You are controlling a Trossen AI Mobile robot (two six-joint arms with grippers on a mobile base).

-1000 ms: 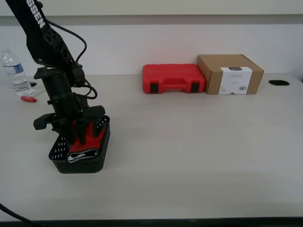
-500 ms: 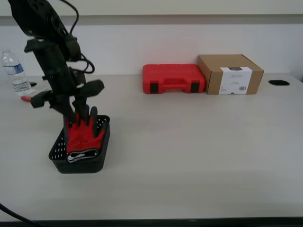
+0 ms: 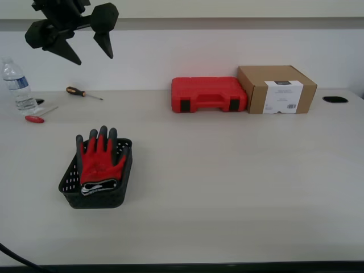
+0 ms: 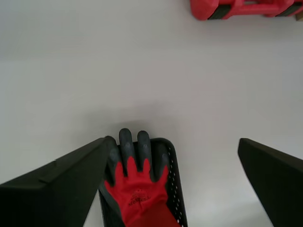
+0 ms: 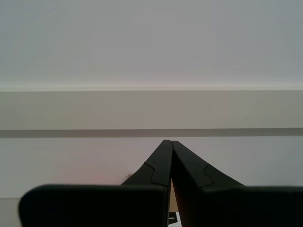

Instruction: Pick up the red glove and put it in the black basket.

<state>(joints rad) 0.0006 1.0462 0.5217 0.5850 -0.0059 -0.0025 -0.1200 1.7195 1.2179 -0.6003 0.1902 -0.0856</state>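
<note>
The red glove lies in the black basket on the table at the exterior view's left, its dark grey fingertips sticking over the far rim. My first gripper is open and empty, raised high above the table behind the basket. In the first wrist view the glove and the basket show far below between the spread fingers. My second gripper is shut and empty, facing a wall; it does not show in the exterior view.
A hard red case and a cardboard box stand at the back. A water bottle, a red-handled tool and a screwdriver lie at the back left. A dark hole is at the far right.
My first gripper let go of the glove, which stays in the basket, and rose straight up from the basket to high above the table. The screwdriver behind it is now uncovered.
</note>
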